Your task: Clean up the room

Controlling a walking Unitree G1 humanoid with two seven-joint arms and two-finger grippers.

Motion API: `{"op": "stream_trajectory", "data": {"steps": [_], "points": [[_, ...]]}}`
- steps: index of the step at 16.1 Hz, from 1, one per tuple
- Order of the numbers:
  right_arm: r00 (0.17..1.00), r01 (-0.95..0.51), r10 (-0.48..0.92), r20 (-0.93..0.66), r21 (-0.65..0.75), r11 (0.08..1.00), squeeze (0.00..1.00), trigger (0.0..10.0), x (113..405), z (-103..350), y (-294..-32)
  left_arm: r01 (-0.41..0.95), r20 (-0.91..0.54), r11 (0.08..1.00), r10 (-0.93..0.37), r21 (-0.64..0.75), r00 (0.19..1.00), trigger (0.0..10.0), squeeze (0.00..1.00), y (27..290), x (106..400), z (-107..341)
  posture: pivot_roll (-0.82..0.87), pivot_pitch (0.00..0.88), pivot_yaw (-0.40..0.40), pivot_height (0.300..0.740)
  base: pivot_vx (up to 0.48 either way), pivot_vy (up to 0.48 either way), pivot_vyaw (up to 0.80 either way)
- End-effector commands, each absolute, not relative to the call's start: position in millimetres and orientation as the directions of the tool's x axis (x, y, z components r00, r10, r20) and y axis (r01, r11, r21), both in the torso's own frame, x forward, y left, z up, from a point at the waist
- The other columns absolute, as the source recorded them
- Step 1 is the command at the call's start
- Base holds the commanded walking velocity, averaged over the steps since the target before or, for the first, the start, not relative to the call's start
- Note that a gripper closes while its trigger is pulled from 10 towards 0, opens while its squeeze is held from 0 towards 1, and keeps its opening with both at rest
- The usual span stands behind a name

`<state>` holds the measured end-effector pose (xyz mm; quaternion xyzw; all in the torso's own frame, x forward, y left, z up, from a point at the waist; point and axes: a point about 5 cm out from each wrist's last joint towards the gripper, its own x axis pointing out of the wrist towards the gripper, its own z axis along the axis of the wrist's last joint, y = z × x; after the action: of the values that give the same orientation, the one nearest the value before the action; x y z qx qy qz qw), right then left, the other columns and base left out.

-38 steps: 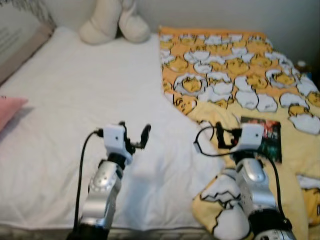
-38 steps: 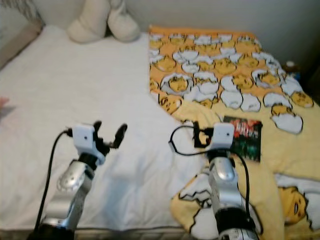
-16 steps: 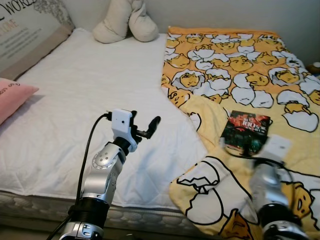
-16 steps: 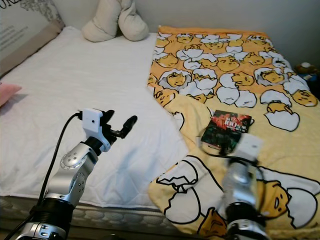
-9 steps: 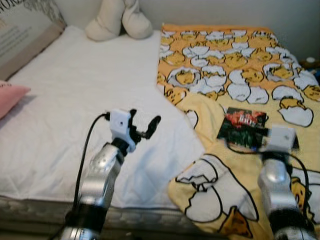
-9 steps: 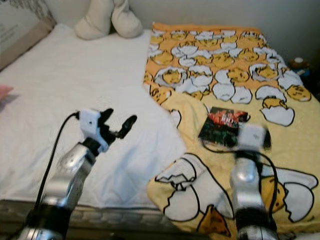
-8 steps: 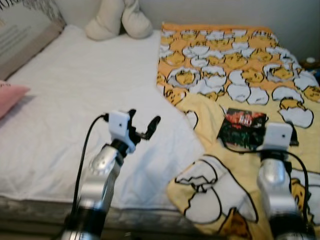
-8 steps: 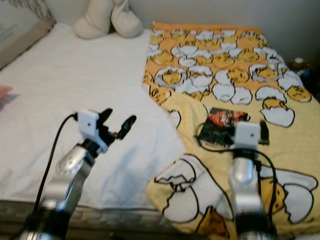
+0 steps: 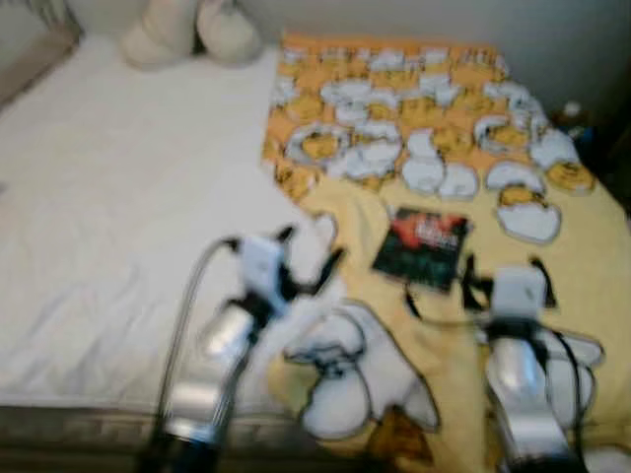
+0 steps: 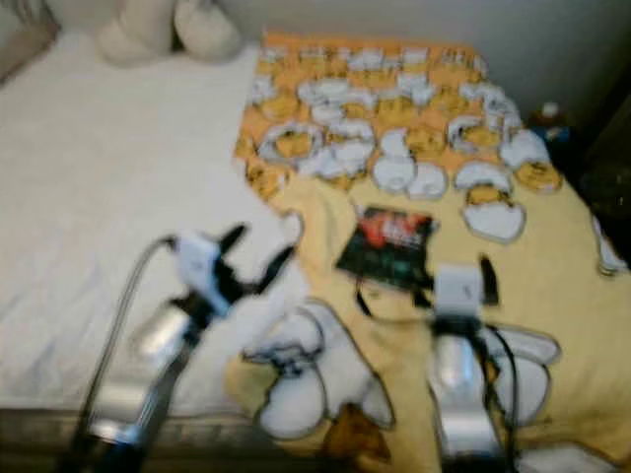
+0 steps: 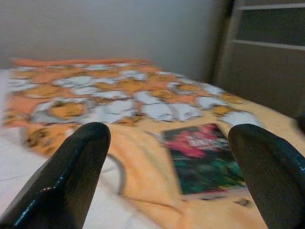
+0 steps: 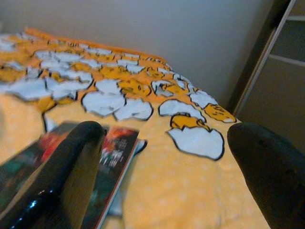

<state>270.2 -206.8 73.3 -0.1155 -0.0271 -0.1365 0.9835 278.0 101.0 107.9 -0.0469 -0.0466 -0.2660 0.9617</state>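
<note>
Head views, though blurred, give me one book [image 9: 422, 248] lying flat on the egg-print blanket [image 9: 414, 128], two cream pillows [image 9: 187, 30] at the bed's [image 9: 108, 187] head. Left gripper [image 9: 308, 264] and right gripper [image 9: 501, 281] both hover released; my wrist views add a shelf unit [image 11: 267, 52].

Both eye views motion-blurred: book [image 9: 421, 247] cover text unreadable, small object [image 10: 549, 115] by bed's far edge unidentifiable, cream pillows [image 9: 187, 28] cut off at top.
</note>
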Motion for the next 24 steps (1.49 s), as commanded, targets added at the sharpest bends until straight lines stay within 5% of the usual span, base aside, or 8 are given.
{"op": "stream_trajectory", "data": {"steps": [1, 11, 16, 20, 24], "points": [[0.959, 0.284, -0.279, 0.052, -0.214, 0.935, 0.00, 10.0, 272.9, 72.1, -213.3, 0.514, 0.113, 0.854, -0.505, -0.074, 0.856, 10.0, 0.00, 97.5, 281.1, 109.5, -0.07, 0.000, 0.027, 0.740, 0.000, 0.000, 0.00], [0.984, 0.178, -0.179, -0.008, -0.086, 0.980, 0.00, 10.0, 294.0, 70.4, -194.6, 0.470, 0.050, 0.882, -0.468, -0.029, 0.882, 10.0, 0.00, 112.3, 297.1, 106.1, -0.06, 0.000, 0.040, 0.740, 0.000, 0.000, -0.63], [0.996, 0.079, -0.079, -0.033, -0.012, 0.997, 0.00, 10.0, 306.6, 73.0, -184.8, 0.462, 0.029, 0.887, -0.461, -0.021, 0.887, 10.0, 0.00, 115.4, 298.1, 104.3, -0.06, 0.000, 0.042, 0.740, 0.000, 0.480, 0.00], [0.980, 0.127, -0.098, -0.174, 0.162, 0.979, 0.00, 10.0, 331.8, 65.1, -182.5, 0.538, 0.002, 0.842, -0.538, 0.045, 0.843, 10.0, 0.00, 110.7, 302.6, 116.5, -0.03, 0.000, 0.061, 0.740, 0.000, 0.188, 0.00], [0.970, 0.175, -0.137, -0.200, 0.182, 0.968, 0.00, 10.0, 351.9, 78.6, -189.3, 0.738, 0.010, 0.675, -0.738, -0.006, 0.675, 10.0, 0.00, 91.4, 294.1, 140.8, 0.04, 0.008, 0.042, 0.740, 0.000, 0.000, 0.00]]}}
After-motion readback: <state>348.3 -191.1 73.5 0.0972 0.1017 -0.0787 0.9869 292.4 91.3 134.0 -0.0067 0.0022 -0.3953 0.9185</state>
